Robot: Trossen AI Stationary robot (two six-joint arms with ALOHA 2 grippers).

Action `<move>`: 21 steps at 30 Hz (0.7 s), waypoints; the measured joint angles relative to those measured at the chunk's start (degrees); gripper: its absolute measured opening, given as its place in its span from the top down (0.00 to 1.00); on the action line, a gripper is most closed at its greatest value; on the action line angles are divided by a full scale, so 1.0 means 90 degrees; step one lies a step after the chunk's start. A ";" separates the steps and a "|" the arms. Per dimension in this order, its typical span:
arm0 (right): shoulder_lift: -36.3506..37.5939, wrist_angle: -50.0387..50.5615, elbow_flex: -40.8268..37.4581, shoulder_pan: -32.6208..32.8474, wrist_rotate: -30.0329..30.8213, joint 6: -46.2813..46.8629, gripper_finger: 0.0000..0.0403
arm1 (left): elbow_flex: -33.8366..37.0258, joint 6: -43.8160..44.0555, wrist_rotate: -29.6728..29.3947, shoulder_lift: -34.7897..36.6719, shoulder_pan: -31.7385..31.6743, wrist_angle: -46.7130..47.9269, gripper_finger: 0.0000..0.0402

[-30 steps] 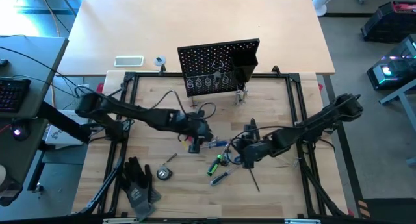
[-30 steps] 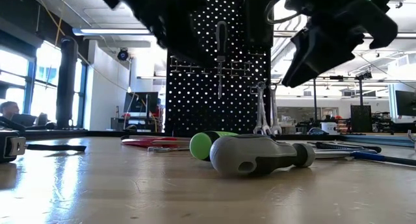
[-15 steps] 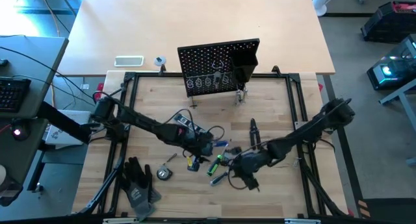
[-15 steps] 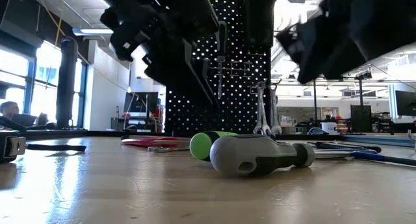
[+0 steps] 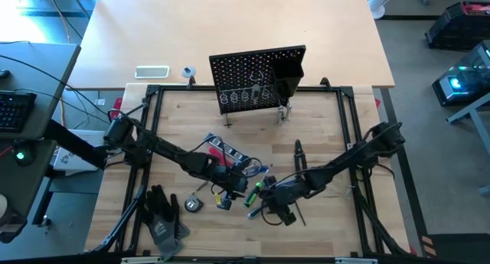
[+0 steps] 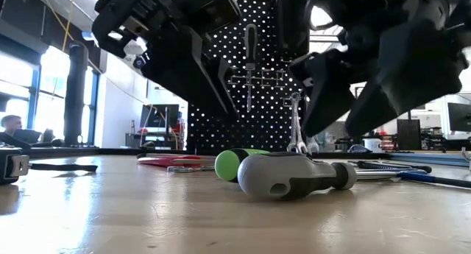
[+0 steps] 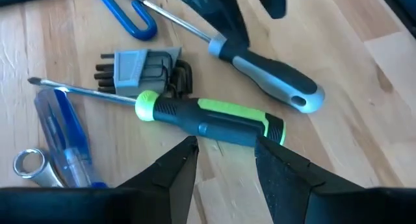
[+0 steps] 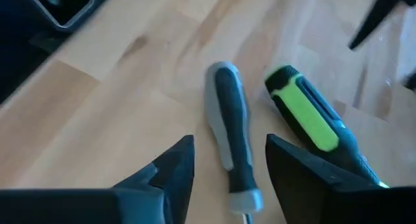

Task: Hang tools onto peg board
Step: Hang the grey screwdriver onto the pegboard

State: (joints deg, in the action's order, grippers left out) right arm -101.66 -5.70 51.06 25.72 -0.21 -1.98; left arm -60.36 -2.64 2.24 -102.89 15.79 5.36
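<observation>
Several tools lie in a cluster on the wooden table. The green-handled screwdriver and the grey-black-handled screwdriver lie side by side on their handles. My left gripper hangs open just above the green handle, which lies crosswise beyond its fingertips. My right gripper hangs open above the grey handle, which shows between its fingers. The black peg board stands upright at the far side, with a screwdriver and wrenches hanging on it.
A blue-handled screwdriver, a folding hex key set and a silver wrench end lie beside the green one. The red-black flat tool, a black screwdriver, black gloves, a tape measure and a white device lie around.
My left gripper has moved toward the near edge and down onto the tool cluster, uncovering the red-black flat tool. My right gripper has moved toward the table's left and near edge and down, over the grey-handled screwdriver. The tools have stayed where they were.
</observation>
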 joint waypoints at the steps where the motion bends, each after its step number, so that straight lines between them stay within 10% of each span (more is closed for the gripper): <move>1: -0.0021 0.0026 0.0038 -0.0009 -0.0022 -0.0002 0.54 | 0.0000 -0.0007 0.0002 0.0004 0.0005 -0.0009 0.64; 11: 0.1124 0.3007 0.0577 -0.0141 0.0961 0.0168 0.59 | 0.0002 0.0051 -0.0187 0.0004 0.0019 0.0477 0.64; 21: 0.2005 0.2896 0.0589 -0.0151 0.0894 0.0098 0.62 | 0.0002 0.0056 -0.0257 0.0034 0.0216 0.0708 0.64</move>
State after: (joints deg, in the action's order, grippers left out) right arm -83.61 20.36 56.36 24.36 7.84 -1.10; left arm -60.34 -2.14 -0.07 -102.58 17.73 11.73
